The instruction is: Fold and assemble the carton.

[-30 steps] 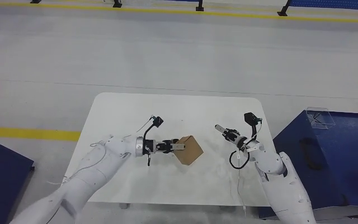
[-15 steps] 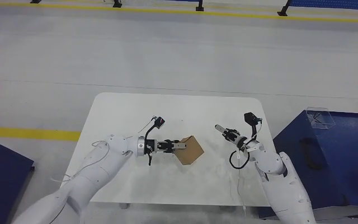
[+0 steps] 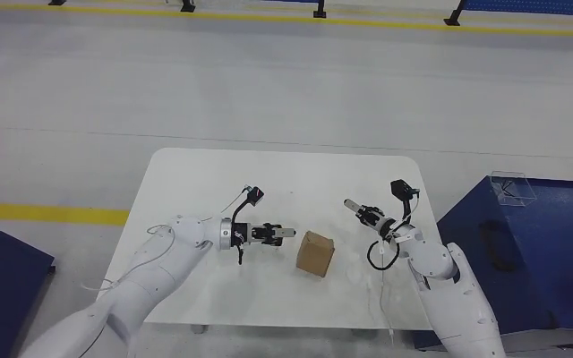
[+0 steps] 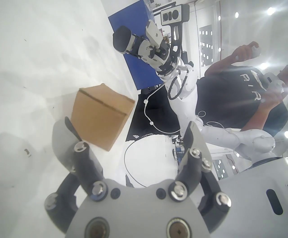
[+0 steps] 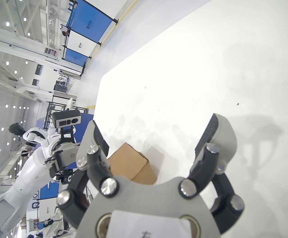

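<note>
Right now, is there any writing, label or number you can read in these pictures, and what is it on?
Box: no print on the faces that show.
Blue panels: white print, too small to read.
Sticker on the right claw base: cut off by the edge, unreadable.

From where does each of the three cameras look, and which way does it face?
Top view: above the arms, looking down at the white table; left arm and right arm flank the brown cardboard carton.
Left wrist view: on the left wrist, facing past the open left pincer toward the carton and right arm.
Right wrist view: on the right wrist, facing past the open right pincer toward the carton and left arm.
Shared: both wrist views show the carton.
</note>
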Available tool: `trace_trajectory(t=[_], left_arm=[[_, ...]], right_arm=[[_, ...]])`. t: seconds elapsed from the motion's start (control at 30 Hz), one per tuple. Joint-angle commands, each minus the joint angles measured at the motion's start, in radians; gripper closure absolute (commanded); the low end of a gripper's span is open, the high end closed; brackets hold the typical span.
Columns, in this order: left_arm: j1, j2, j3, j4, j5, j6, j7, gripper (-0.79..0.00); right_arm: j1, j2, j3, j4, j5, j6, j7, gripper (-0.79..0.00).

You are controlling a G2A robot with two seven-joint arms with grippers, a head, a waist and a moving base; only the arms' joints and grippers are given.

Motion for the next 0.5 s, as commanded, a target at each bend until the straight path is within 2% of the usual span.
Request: trace_trajectory(t=[0.0,0.27,0.37,0.47], left_arm=[[0.000,0.000,0.000,0.000,0.000,0.000,0.000,-0.785],[0.000,0.000,0.000,0.000,0.000,0.000,0.000,-0.785],[0.021,0.006,-0.024,-0.032,-0.027,0.039,0.015,-0.785],[0.016,0.013,-0.036,-0.079,0.087,-0.007,0.140,-0.785]], right_arm=[[0.000,0.000,0.000,0.000,0.000,0.000,0.000,-0.785],[0.000,0.000,0.000,0.000,0.000,0.000,0.000,-0.785],[-0.006,0.001,-0.003,-0.002,-0.012,-0.004,-0.003,-0.785],[-0.018,0.002,0.006,-0.013,-0.020,0.000,-0.032,-0.785]])
